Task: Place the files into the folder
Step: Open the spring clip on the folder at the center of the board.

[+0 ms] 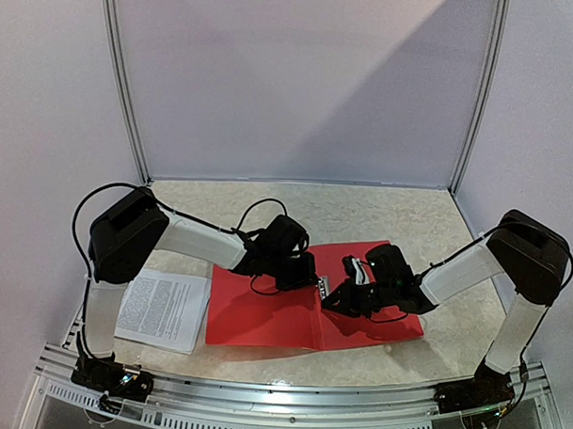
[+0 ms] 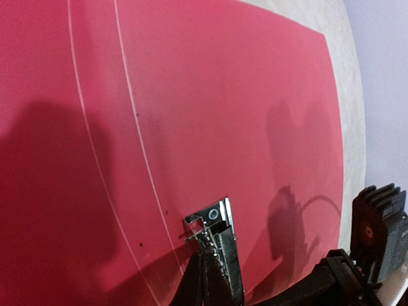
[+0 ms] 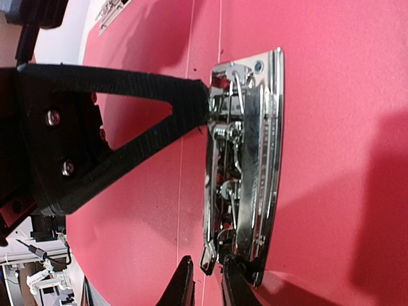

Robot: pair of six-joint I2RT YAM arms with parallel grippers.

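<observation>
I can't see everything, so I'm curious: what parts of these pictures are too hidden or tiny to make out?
- Words on the files: too small in the top view.
- Right tool: part open; the right wrist view shows only the tips of both fingers, the edge cuts off the rest.
- Metal clip: in the left wrist view the left tool hides its lower end.

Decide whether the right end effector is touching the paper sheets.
Apart. The top view shows the paper sheets lying left of the folder, while the right end effector is over the folder's middle.
</observation>
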